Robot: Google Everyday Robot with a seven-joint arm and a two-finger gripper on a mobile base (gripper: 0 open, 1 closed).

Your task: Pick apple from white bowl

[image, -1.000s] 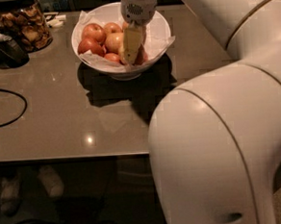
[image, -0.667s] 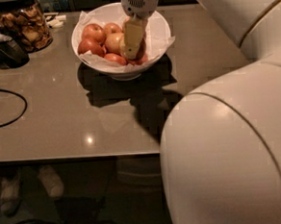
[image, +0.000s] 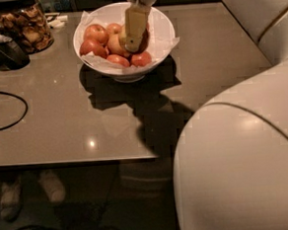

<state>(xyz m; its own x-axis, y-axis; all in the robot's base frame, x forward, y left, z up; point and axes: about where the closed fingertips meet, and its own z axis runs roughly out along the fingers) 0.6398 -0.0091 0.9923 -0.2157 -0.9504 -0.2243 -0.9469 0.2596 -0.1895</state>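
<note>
Apple (image: 114,44) lies in the middle of the white bowl (image: 129,76), which stands close to the far edge of the worktop (image: 75,126), beside the glass jar of snacks (image: 24,24) in the far left corner. It is one of the larger fruits, pale yellow-orange on the visible side, and it is packed among smaller red apples (image: 141,59). I judge it firm and fairly weighty. Its smooth waxy skin could slip, and its flesh would bruise under a hard squeeze. The best hold is from above, across its widest girth, with moderate pressure. The neighbours touching it leave little room down its sides.

The gripper (image: 132,44) hangs down into the bowl, just to the right of the pale apple. It is closed.

Compared with a second ago, the gripper's tip sits a little higher in the bowl and the apple appears in the same spot. The arm's big white link (image: 236,165) in the foreground has swung toward the right edge.
</note>
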